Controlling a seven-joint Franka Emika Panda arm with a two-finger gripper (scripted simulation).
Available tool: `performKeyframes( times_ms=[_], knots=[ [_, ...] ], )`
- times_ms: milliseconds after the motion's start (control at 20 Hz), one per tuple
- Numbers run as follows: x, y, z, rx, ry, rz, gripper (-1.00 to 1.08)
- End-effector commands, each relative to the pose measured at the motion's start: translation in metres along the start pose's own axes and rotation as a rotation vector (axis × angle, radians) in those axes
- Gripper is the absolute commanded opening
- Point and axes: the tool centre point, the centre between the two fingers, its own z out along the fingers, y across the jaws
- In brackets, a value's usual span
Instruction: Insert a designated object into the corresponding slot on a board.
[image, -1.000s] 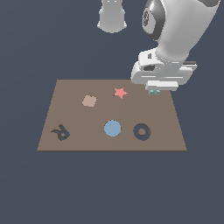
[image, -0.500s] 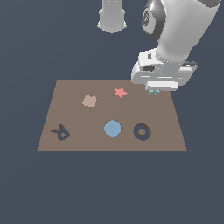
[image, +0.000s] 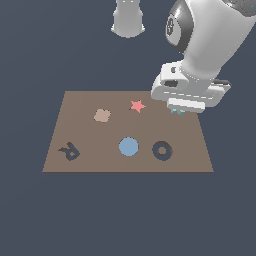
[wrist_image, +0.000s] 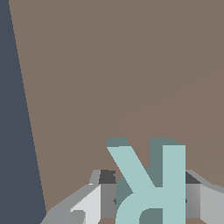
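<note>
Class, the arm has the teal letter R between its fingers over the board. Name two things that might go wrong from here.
1. The R-shaped slot lies across the board from the gripper, so the teal R may slip during the long carry.
2. The teal R may arrive turned differently from the slot and jam on its edge.

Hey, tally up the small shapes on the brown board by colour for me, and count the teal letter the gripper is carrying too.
Pink star: 1
Tan blob: 1
Blue disc: 1
Dark ring: 1
Dark R slot: 1
Teal letter R, between the gripper fingers: 1
Total: 6
</note>
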Motion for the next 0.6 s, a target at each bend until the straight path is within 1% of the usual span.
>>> performKeyframes(
  times_ms=[0,300,550],
  knots=[
    [0.012,-0.002,-0.001,0.000,0.000,0.056,-1.00],
    [0.051,-0.003,-0.002,0.001,0.001,0.236,-1.00],
    [0.092,0.004,-0.003,0.001,0.001,0.432,-1.00]
  ],
)
